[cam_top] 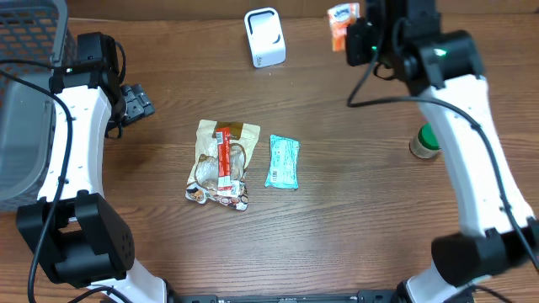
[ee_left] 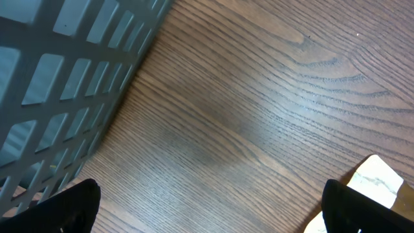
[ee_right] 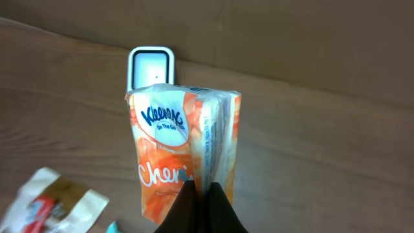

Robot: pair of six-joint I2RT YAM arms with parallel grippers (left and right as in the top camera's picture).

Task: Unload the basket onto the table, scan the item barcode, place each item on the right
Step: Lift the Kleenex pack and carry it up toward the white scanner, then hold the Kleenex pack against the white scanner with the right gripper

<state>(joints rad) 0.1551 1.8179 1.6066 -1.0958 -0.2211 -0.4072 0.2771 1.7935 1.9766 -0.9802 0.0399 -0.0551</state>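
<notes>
An orange and white tissue pack (ee_right: 184, 145) hangs pinched in my right gripper (ee_right: 206, 197), which is shut on it. Overhead, that pack (cam_top: 341, 21) is held at the table's back edge, right of the white barcode scanner (cam_top: 264, 37). In the right wrist view the scanner (ee_right: 151, 68) stands just beyond the pack's top. My left gripper (ee_left: 207, 207) is open over bare wood, its black fingertips (ee_left: 71, 207) wide apart and nothing between them. Overhead, the left gripper (cam_top: 135, 101) sits at the left side next to the basket.
A grey mesh basket (cam_top: 25, 93) fills the left edge. A beige snack bag (cam_top: 221, 162) and a teal packet (cam_top: 283, 161) lie mid-table. A green-capped bottle (cam_top: 425, 141) stands at the right under my right arm.
</notes>
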